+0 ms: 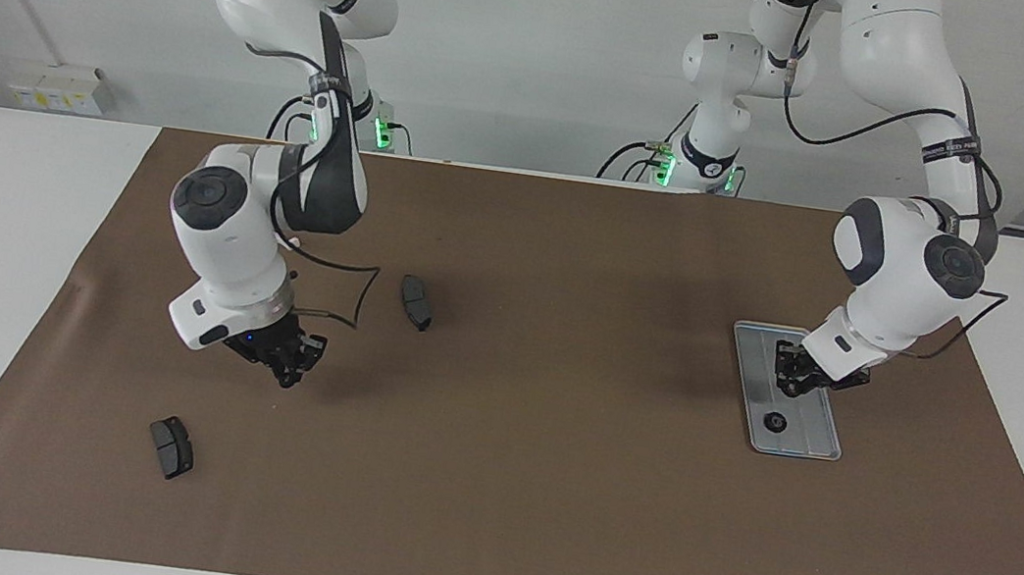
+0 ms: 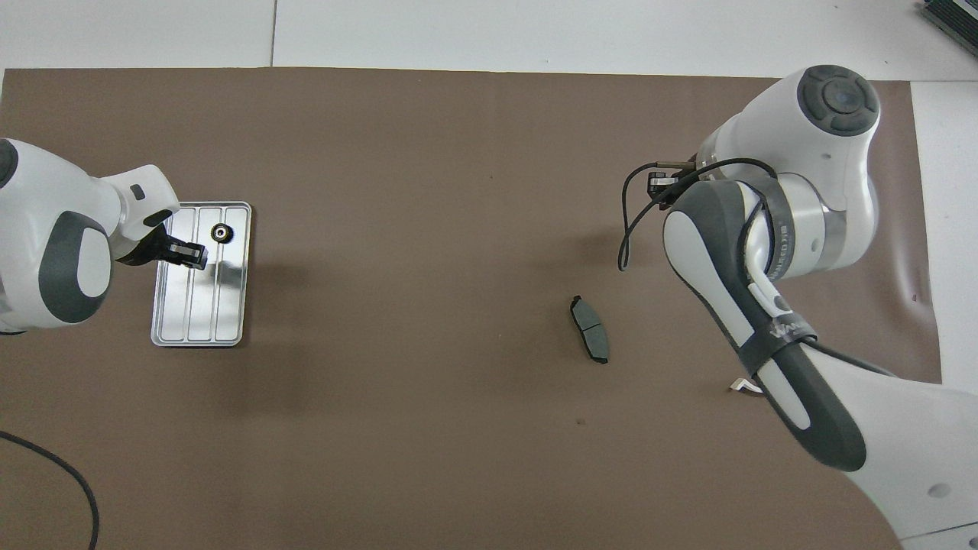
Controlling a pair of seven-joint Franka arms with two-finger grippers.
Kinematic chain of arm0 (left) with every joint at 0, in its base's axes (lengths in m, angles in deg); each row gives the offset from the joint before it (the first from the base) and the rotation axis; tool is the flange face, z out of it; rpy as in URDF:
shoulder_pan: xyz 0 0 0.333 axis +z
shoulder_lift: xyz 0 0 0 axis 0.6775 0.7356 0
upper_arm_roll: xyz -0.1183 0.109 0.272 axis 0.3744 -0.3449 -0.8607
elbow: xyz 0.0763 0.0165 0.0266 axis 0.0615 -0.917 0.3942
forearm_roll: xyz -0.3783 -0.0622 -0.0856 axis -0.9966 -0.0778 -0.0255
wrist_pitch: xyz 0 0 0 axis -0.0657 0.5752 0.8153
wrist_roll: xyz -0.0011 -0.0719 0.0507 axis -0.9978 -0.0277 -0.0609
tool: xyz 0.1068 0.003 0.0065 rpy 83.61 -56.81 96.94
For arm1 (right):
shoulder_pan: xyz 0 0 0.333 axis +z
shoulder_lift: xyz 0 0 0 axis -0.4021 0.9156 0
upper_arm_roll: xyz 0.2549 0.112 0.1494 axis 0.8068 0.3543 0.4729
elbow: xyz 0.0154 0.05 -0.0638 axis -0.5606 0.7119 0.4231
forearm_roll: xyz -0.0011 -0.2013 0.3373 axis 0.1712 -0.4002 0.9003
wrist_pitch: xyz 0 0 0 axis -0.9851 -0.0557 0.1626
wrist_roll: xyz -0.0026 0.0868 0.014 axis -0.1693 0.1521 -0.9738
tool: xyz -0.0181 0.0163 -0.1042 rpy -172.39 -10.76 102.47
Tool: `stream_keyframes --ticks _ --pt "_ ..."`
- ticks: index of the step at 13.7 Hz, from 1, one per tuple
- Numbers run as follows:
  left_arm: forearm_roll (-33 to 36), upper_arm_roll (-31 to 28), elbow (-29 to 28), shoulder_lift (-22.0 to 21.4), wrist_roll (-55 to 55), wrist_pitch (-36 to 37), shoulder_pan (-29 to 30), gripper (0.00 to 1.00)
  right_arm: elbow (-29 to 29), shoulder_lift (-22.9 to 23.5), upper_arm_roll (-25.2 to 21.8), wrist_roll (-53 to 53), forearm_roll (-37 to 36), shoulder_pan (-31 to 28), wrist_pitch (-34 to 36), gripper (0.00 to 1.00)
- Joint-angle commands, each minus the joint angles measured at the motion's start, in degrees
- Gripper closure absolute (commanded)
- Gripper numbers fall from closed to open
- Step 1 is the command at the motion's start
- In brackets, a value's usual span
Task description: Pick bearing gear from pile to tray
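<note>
gear (image 1: 774, 422) lies in tray (image 1: 823, 445), just beside left tool (image 1: 791, 385).

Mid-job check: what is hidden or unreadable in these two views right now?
- Right end effector: hidden in the overhead view under its own arm.
- Brake pad nearer the facing camera: not seen in the overhead view, apparently under that arm.
- Left end effector over the tray: whether it carries a part is too small to tell in either view.
</note>
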Motion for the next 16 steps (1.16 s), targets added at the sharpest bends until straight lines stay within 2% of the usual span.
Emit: stream_keyframes --ticks 1,3,4,6,7,8,10,12,14,15,16 --pt "0.3 0.7 -7.6 -4.0 -1.1 -5.5 0.7 0.95 0.8 -0.1 0.0 10.4 1.0 6.4 -1.6 1.00" --pt "0.3 0.7 -7.6 -4.1 -1.2 -5.3 0.5 0.80 1.1 0.4 0.2 19.1 1.1 11.7 -5.2 1.00" --pt "0.3 0.7 -7.5 -4.1 -1.2 -5.2 0.2 0.66 1.1 1.1 0.2 23.0 1.1 14.0 -6.6 1.00" --pt "0.3 0.8 -7.0 -4.0 -0.9 -5.2 -0.2 0.55 1.1 3.7 0.2 30.1 1.0 18.8 -11.2 1.00" --pt "0.3 1.0 -6.7 -4.1 -0.8 -5.1 -0.2 0.45 1.1 5.8 0.2 33.5 0.4 21.3 -13.5 1.00" --pt "0.3 1.1 -6.4 -4.2 -0.8 -5.0 -0.3 0.39 1.7 7.1 0.2 35.0 0.1 22.5 -15.8 1.00" --pt "0.3 1.1 -6.3 -4.4 -0.9 -4.9 -0.6 0.37 2.7 7.2 0.1 35.2 0.1 23.4 -15.8 1.00" --pt "0.3 1.3 -5.0 -4.2 2.2 -5.2 -2.4 0.37 5.9 6.4 0.2 35.2 0.0 24.0 -16.0 0.86" --pt "0.2 1.1 -1.3 -3.3 9.7 -4.4 -8.0 0.37 8.3 5.6 0.1 35.2 -0.1 24.7 -16.3 0.75" --pt "0.2 1.1 -0.3 -3.0 13.7 -3.9 -10.0 0.38 8.5 5.5 0.0 35.3 -0.1 24.7 -16.4 0.53" --pt "0.3 1.2 0.4 -2.7 17.8 -4.0 -11.7 0.38 8.5 5.3 0.1 35.3 -0.1 24.7 -16.3 0.01"
